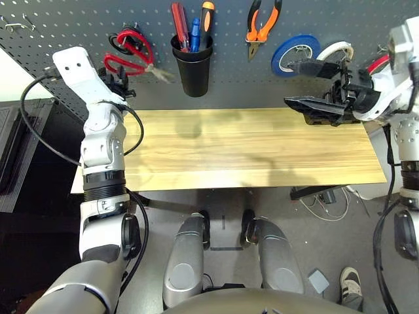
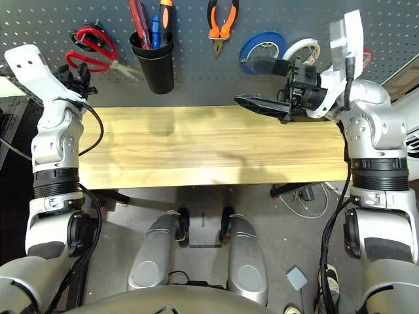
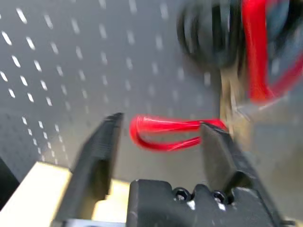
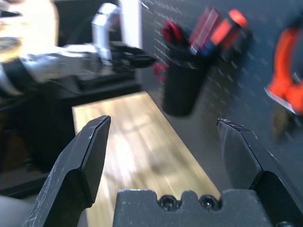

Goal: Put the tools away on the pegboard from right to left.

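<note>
On the pegboard (image 1: 65, 26) the red-handled scissors (image 1: 126, 65) hang at the left, blades pointing right. My left gripper (image 3: 161, 124) is open right at them; one red handle loop (image 3: 165, 135) lies between its fingers, blurred. A black cup (image 1: 192, 65) holds the orange-and-black-handled screwdriver (image 1: 179, 23). The orange-and-black pliers (image 1: 263, 26) hang right of the cup. The red tape ring (image 1: 378, 63) peeks out behind my right wrist. My right gripper (image 1: 289, 84) is open and empty above the table's right end, pointing left.
Black-handled scissors (image 1: 118, 42) hang behind the red ones. A blue tape roll (image 1: 304, 40) and a white one (image 1: 337, 47) hang near my right gripper. Bare hooks (image 1: 19, 26) sit at the far left. The wooden table (image 1: 249, 150) lies below the board.
</note>
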{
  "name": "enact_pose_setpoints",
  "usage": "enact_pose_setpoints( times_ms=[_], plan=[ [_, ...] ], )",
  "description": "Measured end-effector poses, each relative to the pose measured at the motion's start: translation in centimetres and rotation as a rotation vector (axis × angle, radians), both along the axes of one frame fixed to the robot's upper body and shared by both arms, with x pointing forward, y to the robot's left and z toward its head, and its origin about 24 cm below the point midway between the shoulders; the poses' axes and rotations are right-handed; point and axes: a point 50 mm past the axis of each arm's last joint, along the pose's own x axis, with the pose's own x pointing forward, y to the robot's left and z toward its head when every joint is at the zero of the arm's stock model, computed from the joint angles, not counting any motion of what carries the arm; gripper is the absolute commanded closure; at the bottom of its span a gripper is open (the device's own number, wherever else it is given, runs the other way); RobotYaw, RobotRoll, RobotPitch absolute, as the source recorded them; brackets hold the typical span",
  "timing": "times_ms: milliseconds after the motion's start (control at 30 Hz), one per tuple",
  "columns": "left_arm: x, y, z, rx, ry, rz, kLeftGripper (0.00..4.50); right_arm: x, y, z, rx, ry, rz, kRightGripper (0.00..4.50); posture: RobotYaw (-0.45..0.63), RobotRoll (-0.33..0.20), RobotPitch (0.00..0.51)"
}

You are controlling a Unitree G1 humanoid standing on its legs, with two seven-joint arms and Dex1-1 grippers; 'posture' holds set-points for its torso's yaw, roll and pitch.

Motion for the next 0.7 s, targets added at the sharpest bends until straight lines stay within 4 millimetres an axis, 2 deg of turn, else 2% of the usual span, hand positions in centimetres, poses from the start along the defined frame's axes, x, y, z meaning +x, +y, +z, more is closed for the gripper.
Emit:
enact_pose_setpoints(
  times_ms=[33,300,400,500,700],
  plan=[
    [-0.4,0.0,-0.8,0.010,0.026,-0.007,0.05,0.1,-0.2,-0.7,0.004,0.016,-0.031,0.00,-0.02,0.000,0.228],
    [-2.9,0.1,-4.2,0.037,0.135,-0.052,0.05,1.5,-1.0,-4.8,0.015,0.037,-0.247,0.00,-0.02,0.000,0.222],
    [-3.7,0.3,-5.7,0.039,0.156,-0.063,0.05,2.2,-1.0,-6.9,0.033,0.055,-0.363,0.00,-0.02,0.000,0.217],
    [-4.1,0.2,-6.6,0.034,0.143,-0.080,0.05,2.7,-1.0,-9.1,0.050,0.073,-0.471,0.00,-0.03,0.000,0.216],
    [-4.4,-0.5,-9.7,0.024,0.139,-0.126,0.05,3.5,-1.2,-12.2,0.068,0.077,-0.710,0.00,-0.03,0.000,0.216]
  ],
)
